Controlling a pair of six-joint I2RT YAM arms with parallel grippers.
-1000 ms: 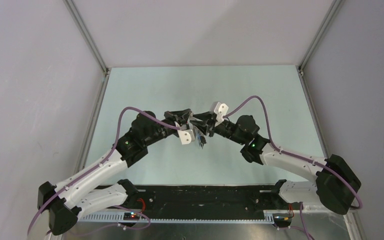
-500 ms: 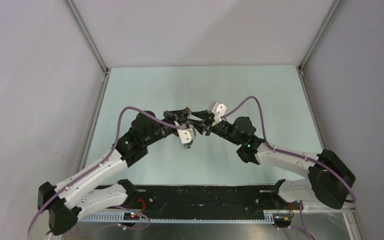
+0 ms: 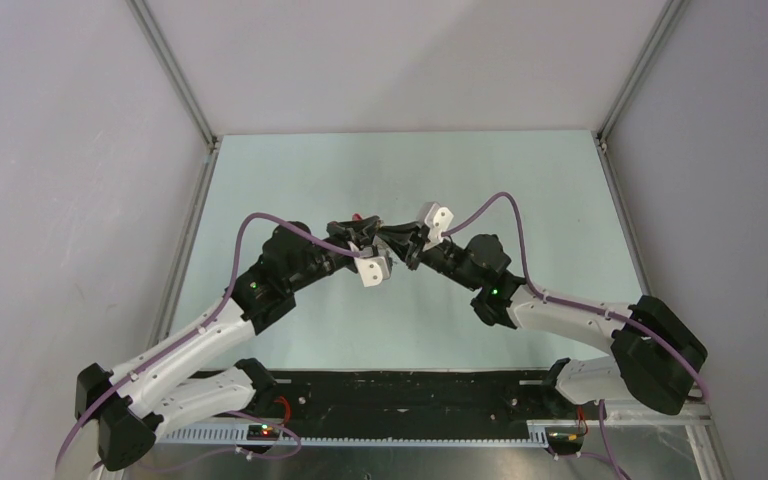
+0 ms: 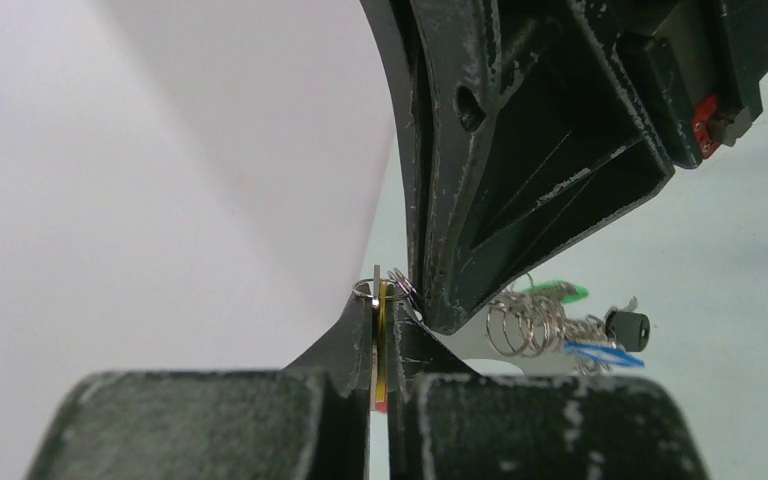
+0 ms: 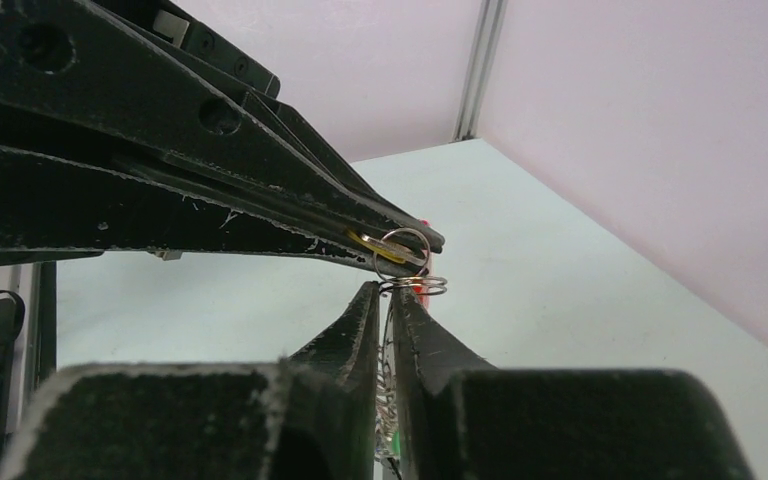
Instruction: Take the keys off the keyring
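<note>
My two grippers meet tip to tip above the middle of the table. My left gripper (image 3: 375, 236) (image 4: 381, 300) is shut on a yellow-headed key (image 4: 382, 340), with a small silver ring at its tip. My right gripper (image 3: 393, 243) (image 5: 387, 290) is shut on the keyring's silver metal part, with coils of small rings (image 4: 522, 322) hanging from it. Green (image 4: 560, 292), dark (image 4: 628, 327) and blue (image 4: 605, 352) key heads dangle beside the rings. A bit of the keyring's red plastic (image 3: 358, 217) (image 5: 421, 287) shows behind the fingertips. In the right wrist view the yellow key (image 5: 372, 243) sits just above my right fingertips.
The pale green table (image 3: 520, 180) is boxed in by white walls with aluminium posts (image 3: 175, 75) at the back corners. The black base rail (image 3: 410, 395) lies along the near edge.
My right gripper has barely moved, still close up to the left gripper. The keys that hung below the grippers in the top view are now hidden behind them.
</note>
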